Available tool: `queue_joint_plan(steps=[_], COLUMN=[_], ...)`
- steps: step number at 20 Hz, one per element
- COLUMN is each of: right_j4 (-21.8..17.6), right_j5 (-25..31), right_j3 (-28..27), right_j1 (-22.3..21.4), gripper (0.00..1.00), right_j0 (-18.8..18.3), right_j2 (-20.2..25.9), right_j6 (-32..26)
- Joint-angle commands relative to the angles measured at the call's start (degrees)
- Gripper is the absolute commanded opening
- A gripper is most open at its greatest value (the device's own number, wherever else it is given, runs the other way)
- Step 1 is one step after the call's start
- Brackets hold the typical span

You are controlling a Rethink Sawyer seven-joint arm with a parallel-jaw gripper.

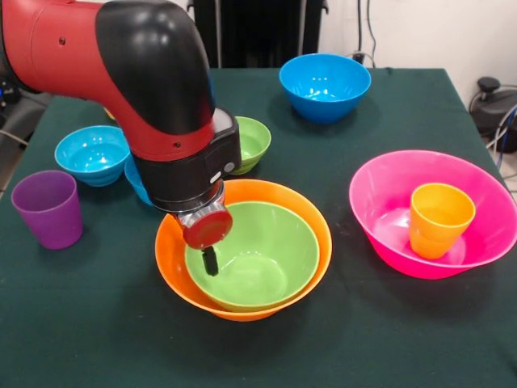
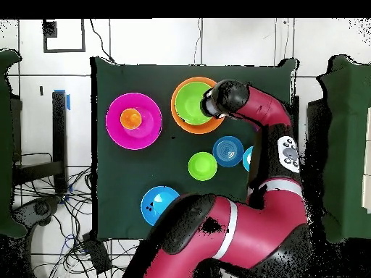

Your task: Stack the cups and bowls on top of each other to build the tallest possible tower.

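Inside orange bowl: green bowl (glossy)

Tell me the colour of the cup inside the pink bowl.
Orange cup, clearest in the front view.

No text, label, brand, number or sign can be read anywhere.

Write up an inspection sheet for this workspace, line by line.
Surface: table under a dark green cloth.
Job's things: green bowl nested in large orange bowl; orange cup upright in large pink bowl; purple cup, blue bowl, cyan bowl and small green bowl standing apart.
Clutter: nothing seen.
Grippers: gripper down inside the green bowl at its rim; open or shut unclear.
Cables: loose cables on the floor.
Surroundings: white tiled floor.
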Motion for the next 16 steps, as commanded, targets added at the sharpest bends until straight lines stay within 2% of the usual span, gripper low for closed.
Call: queue_joint_plan(steps=[1, 10, 11, 16], right_j4=[-3.16, -3.26, -3.26, -3.37], right_j5=[4.70, -0.16, -0.99, -1.88], right_j3=[-1.31, -0.13, 0.17, 0.19], right_j1=[-0.79, -0.96, -0.98, -1.11], gripper=[1.00, 1.00, 0.00, 0.00], right_j0=[2.64, 3.23, 3.18, 3.66], right_j2=[1.19, -0.06, -0.08, -0.86], right_j6=[-3.17, -2.94, -3.08, -2.35])
